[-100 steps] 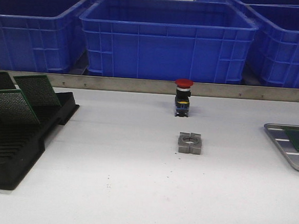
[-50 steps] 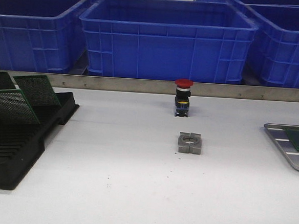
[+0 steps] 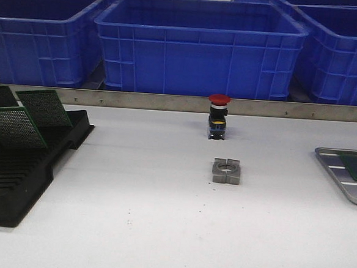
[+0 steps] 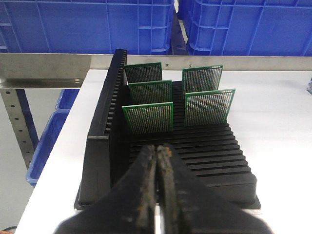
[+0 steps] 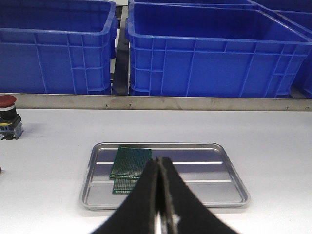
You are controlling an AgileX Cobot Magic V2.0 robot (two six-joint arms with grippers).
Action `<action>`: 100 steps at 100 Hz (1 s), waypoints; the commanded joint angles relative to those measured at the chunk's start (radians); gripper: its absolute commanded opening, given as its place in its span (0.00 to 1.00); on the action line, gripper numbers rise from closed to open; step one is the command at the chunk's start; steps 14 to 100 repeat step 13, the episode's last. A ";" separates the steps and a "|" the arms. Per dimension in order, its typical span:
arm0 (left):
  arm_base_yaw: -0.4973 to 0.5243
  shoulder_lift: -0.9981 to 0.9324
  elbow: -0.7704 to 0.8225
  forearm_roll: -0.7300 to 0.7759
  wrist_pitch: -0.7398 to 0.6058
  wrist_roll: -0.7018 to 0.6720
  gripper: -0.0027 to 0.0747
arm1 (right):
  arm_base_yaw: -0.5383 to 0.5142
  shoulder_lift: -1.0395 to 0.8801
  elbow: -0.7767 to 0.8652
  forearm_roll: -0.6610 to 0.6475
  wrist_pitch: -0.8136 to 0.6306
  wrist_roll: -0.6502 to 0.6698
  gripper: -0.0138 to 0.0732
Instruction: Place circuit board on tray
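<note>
Several green circuit boards (image 4: 147, 117) stand upright in a black slotted rack (image 4: 214, 161); in the front view the boards (image 3: 13, 127) and rack (image 3: 15, 184) are at the left. The silver-grey tray (image 5: 219, 187) holds two flat green boards (image 5: 130, 162), one overlapping the other; its corner shows at the front view's right edge (image 3: 341, 176). My left gripper (image 4: 158, 148) is shut and empty over the rack's near end, short of the boards. My right gripper (image 5: 159, 161) is shut and empty before the tray. Neither gripper shows in the front view.
A red-capped push button (image 3: 218, 116) and a grey metal block with a round hole (image 3: 227, 171) sit mid-table. Blue plastic bins (image 3: 200, 46) line the back behind a metal rail (image 3: 168, 102). The table's left edge runs beside the rack (image 4: 63, 146).
</note>
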 commanded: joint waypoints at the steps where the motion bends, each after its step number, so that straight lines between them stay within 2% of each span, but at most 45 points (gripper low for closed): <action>1: 0.001 -0.032 0.028 -0.002 -0.073 -0.009 0.01 | -0.005 -0.020 0.000 0.002 -0.083 -0.012 0.09; 100: 0.001 -0.032 0.028 -0.002 -0.073 -0.009 0.01 | -0.005 -0.020 0.000 0.002 -0.083 -0.012 0.09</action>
